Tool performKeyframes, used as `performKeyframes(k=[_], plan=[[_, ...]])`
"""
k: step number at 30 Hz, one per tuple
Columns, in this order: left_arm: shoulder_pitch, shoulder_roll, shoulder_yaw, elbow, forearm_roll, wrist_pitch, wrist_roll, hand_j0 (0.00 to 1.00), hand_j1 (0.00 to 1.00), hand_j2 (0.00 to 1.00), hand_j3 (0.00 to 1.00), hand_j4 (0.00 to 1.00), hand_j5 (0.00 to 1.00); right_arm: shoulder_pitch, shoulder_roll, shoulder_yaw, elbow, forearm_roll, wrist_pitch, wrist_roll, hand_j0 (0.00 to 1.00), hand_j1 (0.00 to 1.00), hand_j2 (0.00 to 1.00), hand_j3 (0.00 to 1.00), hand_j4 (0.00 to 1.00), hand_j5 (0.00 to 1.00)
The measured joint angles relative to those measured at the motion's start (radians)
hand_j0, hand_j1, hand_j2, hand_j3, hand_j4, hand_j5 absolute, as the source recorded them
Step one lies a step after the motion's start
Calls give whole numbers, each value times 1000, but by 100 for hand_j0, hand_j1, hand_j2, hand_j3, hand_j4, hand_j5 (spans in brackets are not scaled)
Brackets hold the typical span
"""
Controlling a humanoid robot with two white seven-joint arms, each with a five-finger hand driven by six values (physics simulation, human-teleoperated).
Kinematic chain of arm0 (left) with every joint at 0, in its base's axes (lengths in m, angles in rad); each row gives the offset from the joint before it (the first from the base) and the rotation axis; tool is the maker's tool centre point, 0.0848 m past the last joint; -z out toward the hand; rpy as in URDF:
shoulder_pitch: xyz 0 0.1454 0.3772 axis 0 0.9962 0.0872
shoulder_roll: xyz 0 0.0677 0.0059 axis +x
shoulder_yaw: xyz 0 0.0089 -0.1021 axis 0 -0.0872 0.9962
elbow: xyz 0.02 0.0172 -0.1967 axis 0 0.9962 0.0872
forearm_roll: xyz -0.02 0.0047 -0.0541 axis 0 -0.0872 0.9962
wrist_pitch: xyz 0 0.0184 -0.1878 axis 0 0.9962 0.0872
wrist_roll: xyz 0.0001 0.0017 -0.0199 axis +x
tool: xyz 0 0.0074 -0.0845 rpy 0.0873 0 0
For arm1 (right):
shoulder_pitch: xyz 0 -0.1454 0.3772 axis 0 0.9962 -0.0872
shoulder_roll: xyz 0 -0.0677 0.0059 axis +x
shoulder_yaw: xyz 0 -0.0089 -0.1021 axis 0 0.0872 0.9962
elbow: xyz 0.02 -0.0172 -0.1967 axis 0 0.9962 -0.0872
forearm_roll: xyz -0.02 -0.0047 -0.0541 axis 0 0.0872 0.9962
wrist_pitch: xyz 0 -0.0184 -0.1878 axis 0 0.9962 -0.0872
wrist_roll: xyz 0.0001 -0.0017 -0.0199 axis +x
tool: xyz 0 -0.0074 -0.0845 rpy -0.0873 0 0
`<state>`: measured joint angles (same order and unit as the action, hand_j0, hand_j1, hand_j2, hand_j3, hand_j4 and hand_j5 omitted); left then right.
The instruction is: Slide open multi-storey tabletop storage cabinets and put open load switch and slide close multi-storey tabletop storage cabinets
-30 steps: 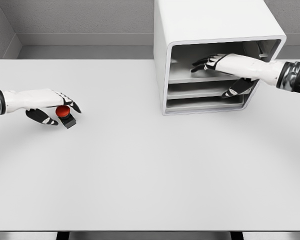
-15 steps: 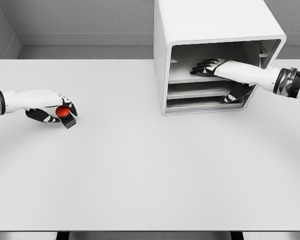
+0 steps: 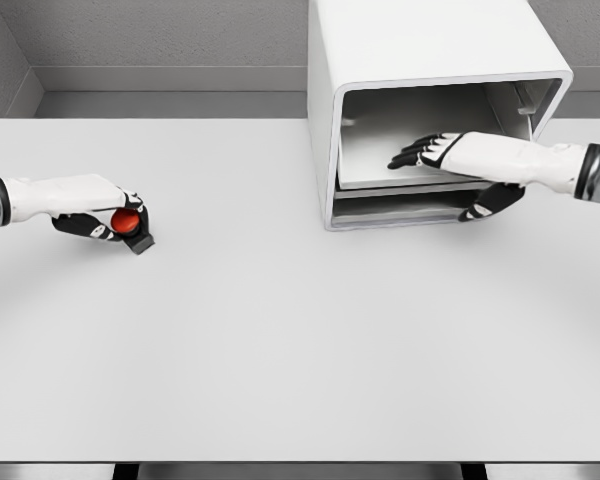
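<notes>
A wide white table (image 3: 280, 330) fills the room in front of me, and the white cabinet (image 3: 420, 45) stands at about one o'clock on it, its open face showing stacked drawers. The top drawer (image 3: 410, 150) looks drawn partway out, its floor jutting over the ones beneath. The right hand (image 3: 450, 160) reaches in from three o'clock, fingers laid flat on that drawer's floor with the thumb dropping below its front edge, so it seems to pinch the drawer lip rather than hang free. Over at nine o'clock the left hand (image 3: 105, 215) has its fingers curled around the switch (image 3: 130, 228), a small black block with a red button, which sits on the table well apart from the cabinet. I judge the opening step is in hand; next the drawer wants pulling out fully, then the switch must be lifted and carried across to it
</notes>
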<state>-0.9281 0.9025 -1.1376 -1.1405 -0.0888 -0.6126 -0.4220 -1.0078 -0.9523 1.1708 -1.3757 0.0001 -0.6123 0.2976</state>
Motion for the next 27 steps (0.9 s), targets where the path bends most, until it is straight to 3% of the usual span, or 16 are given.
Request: performKeyframes(k=[5,12,19,27], plan=[[-14,-1,4,-9,5,0,0,46,46,46,46,46,46,5,-56,0,-76,-1,0,3,100,100,100,100,100,100],[-26,-2,10,-15,11,0,0,46,46,46,46,46,46,-6,-71,0,-92,-4,0,11,100,100,100,100,100,100],[-28,-5,22,-31,23,0,1,46,46,46,46,46,46,-34,-49,6,-91,14,0,12,100,100,100,100,100,100],[-28,-6,35,-62,53,0,3,46,46,46,46,46,46,-37,3,6,-48,81,72,13,100,100,100,100,100,100]])
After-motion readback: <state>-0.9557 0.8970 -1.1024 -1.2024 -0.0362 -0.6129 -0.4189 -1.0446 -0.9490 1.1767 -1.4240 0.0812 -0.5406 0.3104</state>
